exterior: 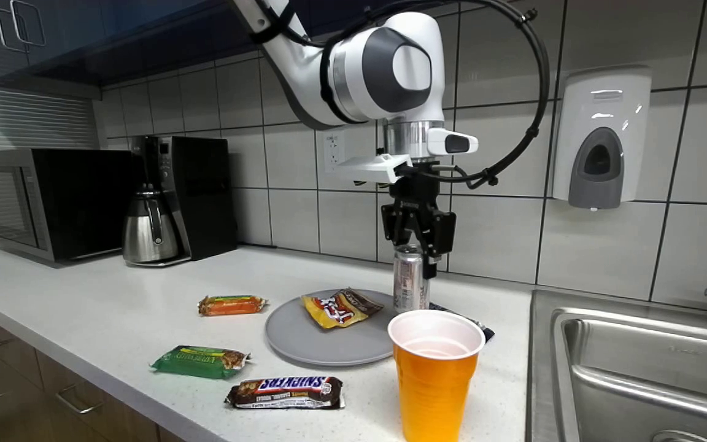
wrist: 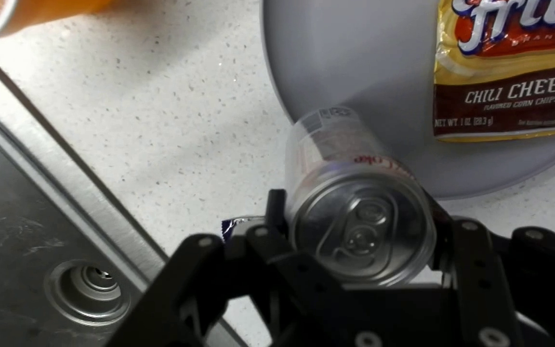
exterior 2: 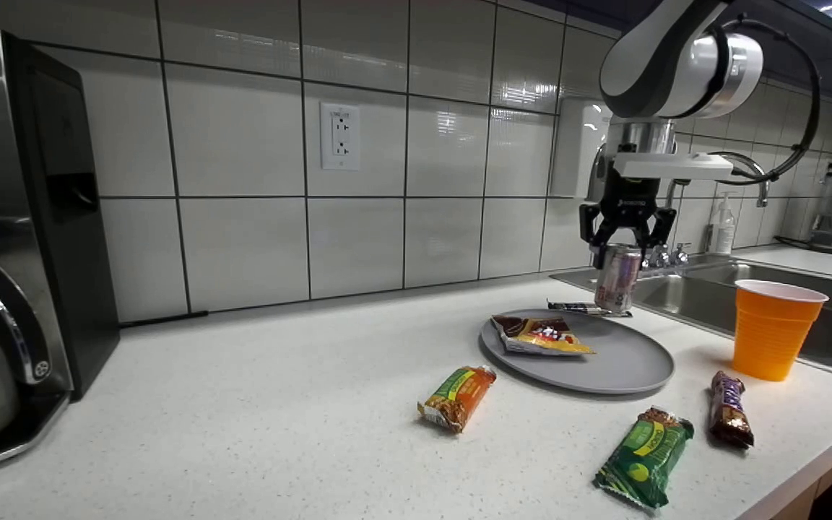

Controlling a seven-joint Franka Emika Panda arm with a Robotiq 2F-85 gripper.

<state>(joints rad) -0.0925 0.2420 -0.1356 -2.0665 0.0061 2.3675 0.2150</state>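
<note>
A silver drinks can (exterior 2: 618, 282) stands slightly tilted between the fingers of my gripper (exterior 2: 620, 258), which are closed against its sides near the top. From above, the wrist view shows the can's lid and tab (wrist: 362, 231), with one finger on either side. Beside the can is a round grey plate (exterior: 313, 344), bearing a yellow and brown chip bag (exterior: 336, 309). A dark, silvery wrapper (exterior 2: 578, 308) lies behind the can, partly hidden by it. Whether the can's base touches the counter, I cannot tell.
An orange cup (exterior: 436, 387) stands close to the metal sink (exterior: 654, 380). Around the plate lie an orange bar (exterior: 231, 305), a green bar (exterior: 200, 361) and a Snickers bar (exterior: 286, 393). Farther off are a coffee maker (exterior: 200, 190) and a microwave (exterior: 83, 196); the tiled wall rises behind.
</note>
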